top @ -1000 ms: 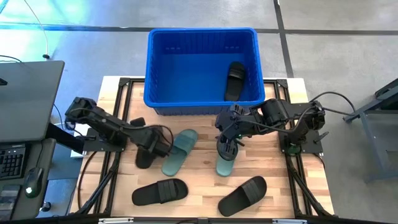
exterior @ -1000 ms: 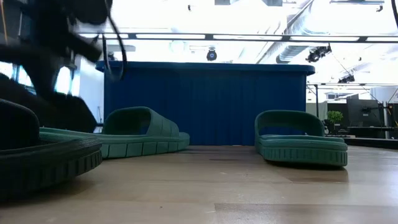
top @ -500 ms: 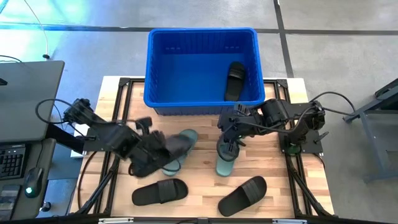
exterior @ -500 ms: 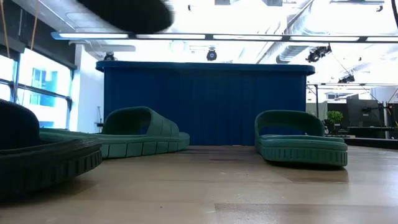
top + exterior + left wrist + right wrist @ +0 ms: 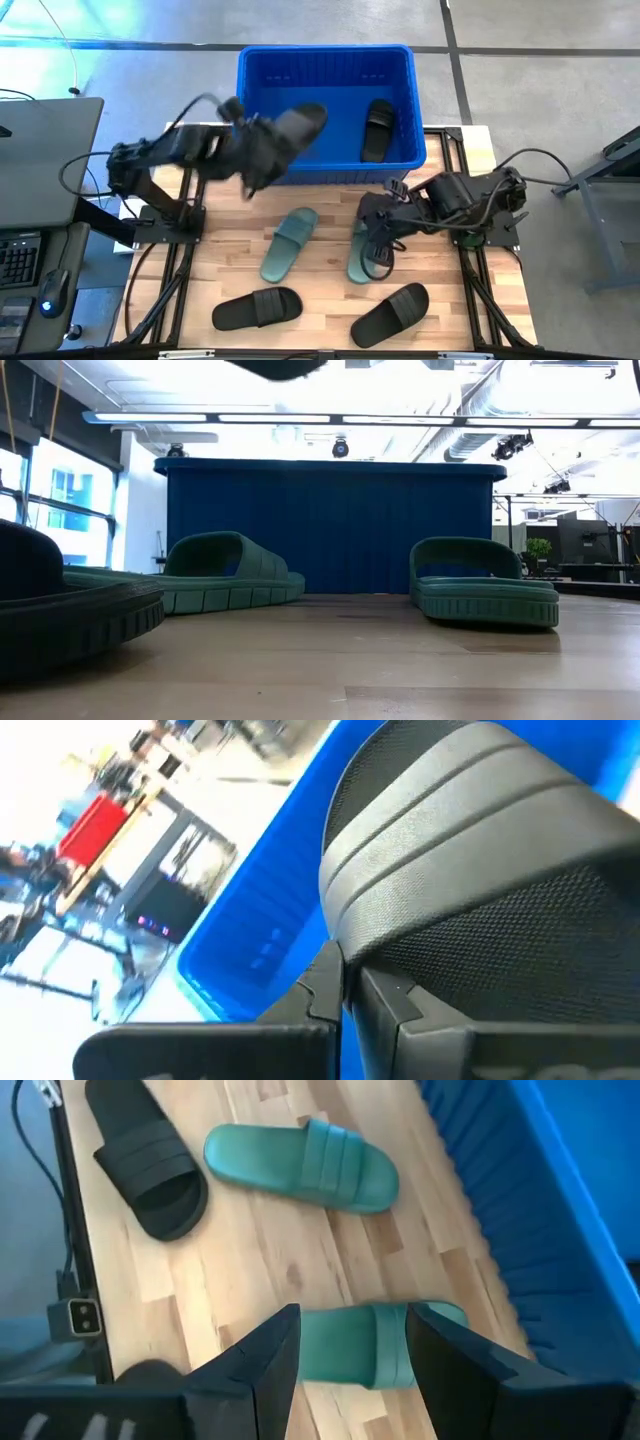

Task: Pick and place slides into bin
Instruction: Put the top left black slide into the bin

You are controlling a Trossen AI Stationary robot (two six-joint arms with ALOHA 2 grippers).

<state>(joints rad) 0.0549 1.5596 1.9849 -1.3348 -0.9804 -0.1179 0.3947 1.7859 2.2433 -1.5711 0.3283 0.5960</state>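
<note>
Above the near rim of the bin (image 5: 325, 60), the left gripper (image 5: 262, 140) is clamped on a black slide (image 5: 298, 122), apparently pinching it at the side, by the edge of the strap, though blur hides the exact hold. One black slide (image 5: 377, 128) lies inside already. The right gripper (image 5: 377, 240) hangs spread open over a green slide (image 5: 375, 1342) on the surface (image 5: 330, 290). These rubbery sandals look light, flexible and grippy; the wide strap or a sole edge seems the surest hold.
</note>
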